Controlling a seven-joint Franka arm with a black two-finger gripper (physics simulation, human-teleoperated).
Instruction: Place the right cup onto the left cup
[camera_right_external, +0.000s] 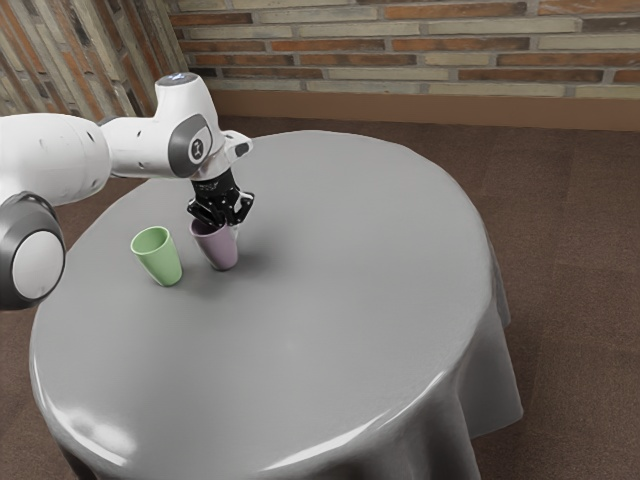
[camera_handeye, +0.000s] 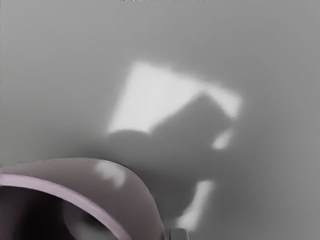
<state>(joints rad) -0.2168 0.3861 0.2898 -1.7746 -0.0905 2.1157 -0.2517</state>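
Exterior view, read left to right: the green cup (camera_right_external: 158, 257) stood upright on the table (camera_right_external: 350, 310), with its open mouth up, just beside the purple cup (camera_right_external: 217, 246). A narrow strip of tabletop showed between them. The purple cup, to the exterior view's right of the green cup, was directly under the gripper (camera_right_external: 226, 222), which reached down to its rim and overlapped the mouth in this view. The purple cup looked upright, base at or very near the tabletop. Gripper state: could not tell whether it was wide, narrow or closed on the purple cup's wall.

Count: green cup, 1; purple cup, 1; cups in total, 2.

Pose: the arm (camera_right_external: 150, 148) came in from the exterior view's left, ran across above the table's far-left part, then bent at the wrist so that the gripper pointed downward.

Wrist view: the purple cup's pale rim and curved outer wall were close under the hand. On the tabletop past it lay a dark shadow (camera_handeye: 185, 135) and a bright patch of light (camera_handeye: 150, 95).
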